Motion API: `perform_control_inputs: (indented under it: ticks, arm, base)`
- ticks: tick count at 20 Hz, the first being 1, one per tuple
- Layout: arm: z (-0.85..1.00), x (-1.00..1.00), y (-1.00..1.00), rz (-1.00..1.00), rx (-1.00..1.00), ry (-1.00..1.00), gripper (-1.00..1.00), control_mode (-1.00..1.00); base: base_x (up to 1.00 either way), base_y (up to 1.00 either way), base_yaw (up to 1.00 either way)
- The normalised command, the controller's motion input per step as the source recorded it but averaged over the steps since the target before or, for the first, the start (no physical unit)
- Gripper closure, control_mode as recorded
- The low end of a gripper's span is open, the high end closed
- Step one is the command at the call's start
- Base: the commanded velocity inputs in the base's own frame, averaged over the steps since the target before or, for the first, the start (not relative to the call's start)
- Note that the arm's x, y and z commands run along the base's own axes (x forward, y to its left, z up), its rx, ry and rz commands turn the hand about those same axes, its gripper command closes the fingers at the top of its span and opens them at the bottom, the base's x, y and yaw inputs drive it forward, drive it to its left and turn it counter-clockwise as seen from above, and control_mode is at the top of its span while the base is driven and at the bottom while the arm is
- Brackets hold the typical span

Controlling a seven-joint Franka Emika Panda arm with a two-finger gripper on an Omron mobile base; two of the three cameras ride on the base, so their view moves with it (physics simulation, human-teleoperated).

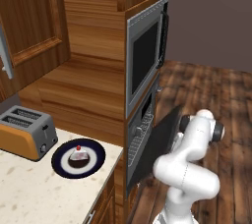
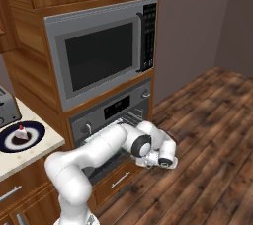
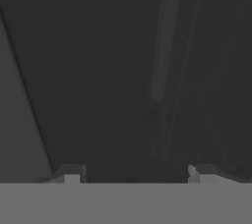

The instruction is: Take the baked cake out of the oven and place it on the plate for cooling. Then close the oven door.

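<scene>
**Cake on plate, oven door partly open**

White arm (image 1: 189, 169) filled the lower right of the left base view, its hand against the dark door (image 1: 160, 142), which hung partly open, slanting out from the oven (image 1: 142, 129) at centre. At lower left the cake (image 1: 78, 154) sat on the plate (image 1: 78, 158) on the counter (image 1: 29, 188), just right of the toaster (image 1: 27, 132). A microwave (image 1: 145, 56) stood above the oven.

From the right base view, the arm reached from lower left across the oven front (image 2: 111, 115), its hand low at centre, by the door. The plate (image 2: 21, 136) with the cake (image 2: 21, 132) lay at the left edge.

Through the hand view, two fingertips (image 3: 71, 174) rose at the bottom, set wide apart with nothing between them, facing a dark surface very close, with a paler bar (image 3: 165, 36) running down from the upper middle.
</scene>
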Motion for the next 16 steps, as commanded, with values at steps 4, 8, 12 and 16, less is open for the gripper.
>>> perform_control_inputs:
  ticks: [4, 8, 12, 16]
  arm:
    - [0.51, 0.0, 1.0, 0.02, 0.0, -0.28, -1.0, -1.0]
    - [0.54, 0.03, 1.0, 0.0, -0.04, -0.3, -1.0, -1.0]
    - [0.61, 0.14, 1.0, 0.0, -0.07, -0.33, -1.0, -1.0]
    - [0.65, 0.21, 1.0, 0.0, -0.09, -0.35, -1.0, -1.0]
  base:
    - [0.0, 0.0, 0.0]
    - [0.0, 0.0, 0.0]
    - [0.0, 0.0, 0.0]
    - [0.0, 0.0, 0.0]
